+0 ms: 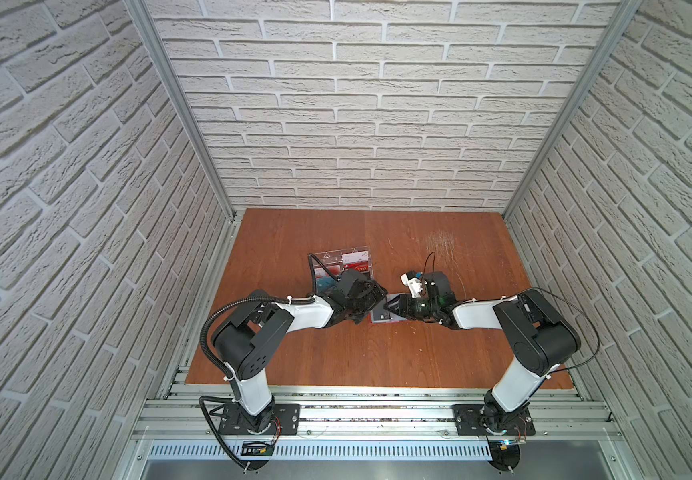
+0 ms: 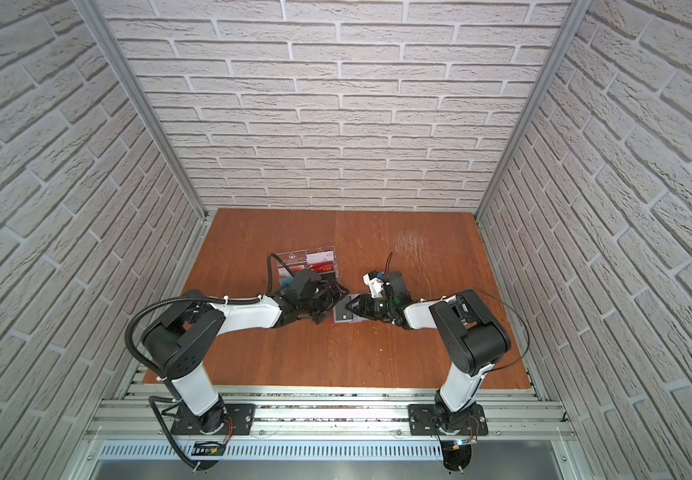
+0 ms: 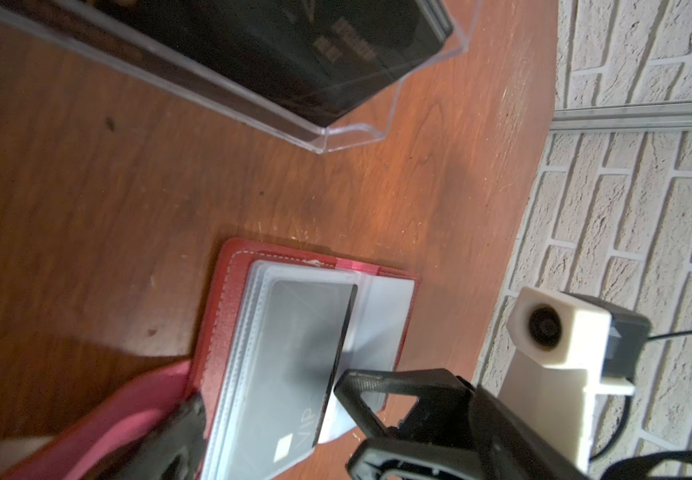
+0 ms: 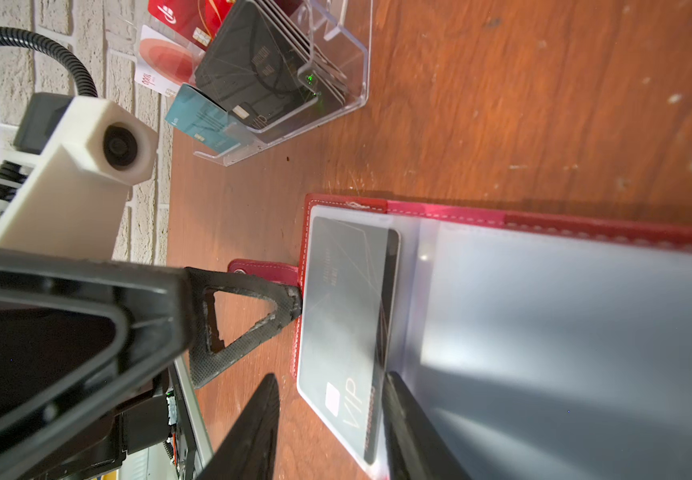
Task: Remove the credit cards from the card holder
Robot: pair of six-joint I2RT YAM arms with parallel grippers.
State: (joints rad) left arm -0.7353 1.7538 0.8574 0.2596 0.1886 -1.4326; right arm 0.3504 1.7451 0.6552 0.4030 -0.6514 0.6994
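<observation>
The card holder [image 4: 439, 208] lies open on the table [image 4: 543, 104] between the two arms. One dark grey credit card [image 4: 344, 311] sits on the page next to the left gripper [image 1: 373, 307], with one long edge tilted up out of the sleeve.

The right gripper [image 4: 331, 376] is part open with that edge between its jaws. One finger touches the card and the other stands clear, so no grip is made yet. The left gripper is spread wide and holds nothing. One fingertip [image 4: 290, 303] presses the holder's rim beside the strap tab [image 4: 261, 268].

The facing page looks empty; the pages beneath are hidden. Farther back, the clear tray [image 4: 360, 62] holds a stack of dark cards [image 4: 248, 62].

Judgement: late stage. This card is left to pull free.
</observation>
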